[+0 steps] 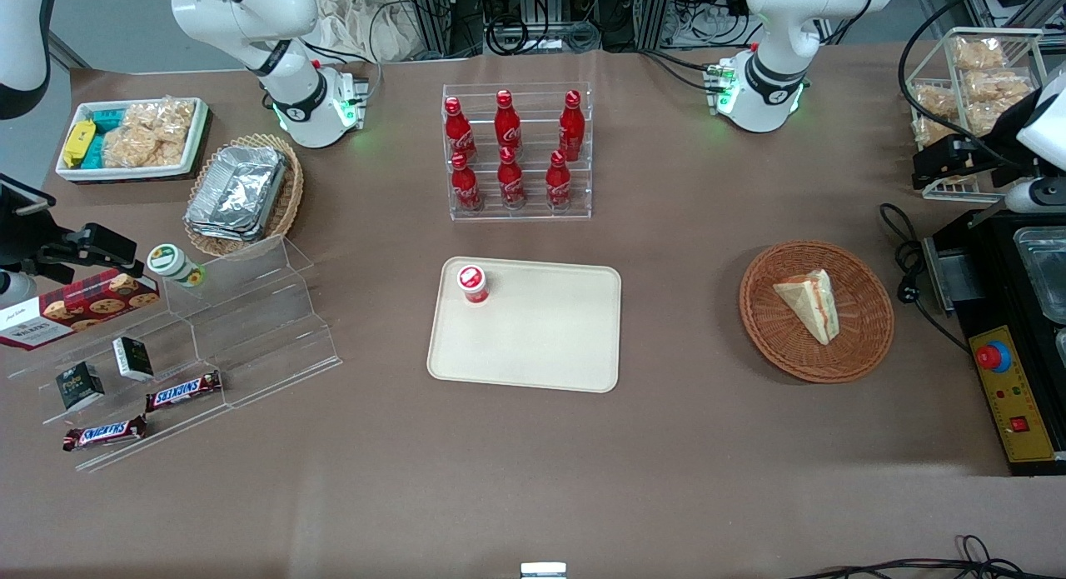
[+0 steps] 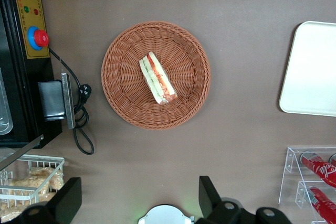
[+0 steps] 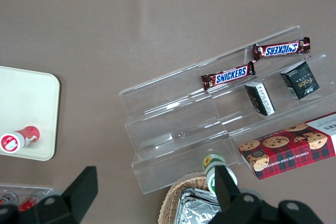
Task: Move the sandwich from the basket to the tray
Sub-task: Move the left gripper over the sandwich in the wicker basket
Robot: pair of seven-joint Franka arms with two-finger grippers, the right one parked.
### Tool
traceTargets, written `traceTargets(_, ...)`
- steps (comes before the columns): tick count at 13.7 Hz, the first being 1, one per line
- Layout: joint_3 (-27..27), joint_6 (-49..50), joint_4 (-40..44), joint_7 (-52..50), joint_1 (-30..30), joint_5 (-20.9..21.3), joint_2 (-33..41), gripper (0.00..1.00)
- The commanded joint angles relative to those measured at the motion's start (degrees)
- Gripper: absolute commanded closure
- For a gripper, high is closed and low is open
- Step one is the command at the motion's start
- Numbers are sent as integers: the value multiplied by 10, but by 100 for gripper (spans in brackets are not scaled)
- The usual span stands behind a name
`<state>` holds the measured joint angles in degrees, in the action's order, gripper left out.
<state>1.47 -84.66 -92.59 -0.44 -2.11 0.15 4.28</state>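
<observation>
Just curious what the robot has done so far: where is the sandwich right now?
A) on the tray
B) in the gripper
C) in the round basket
C: the sandwich lies in the basket; the gripper hovers open above, and the tray holds only a small red-capped bottle.

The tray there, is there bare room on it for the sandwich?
Yes. The tray is bare except for a small red-capped cup in the corner nearest the bottle rack. The sandwich lies in the basket. The gripper hangs open high above it.
</observation>
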Motion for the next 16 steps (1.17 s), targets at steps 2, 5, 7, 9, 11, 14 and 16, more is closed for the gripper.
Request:
traceTargets(2, 6, 12, 7, -6, -7, -2, 1, 0)
traceTargets(5, 6, 10, 4, -8, -1, -6, -2, 0)
traceTargets(7, 5, 6, -2, -6, -1, -7, -3, 0)
traceTargets(9, 5, 5, -3, -7, -2, -8, -17, 0)
traceTargets(11, 5, -3, -6, -7, -4, -7, -37, 0)
traceTargets(14, 5, -21, -14, -8, -2, 2, -57, 0)
traceTargets(16, 6, -51, -35, -30, -1, 5, -68, 0)
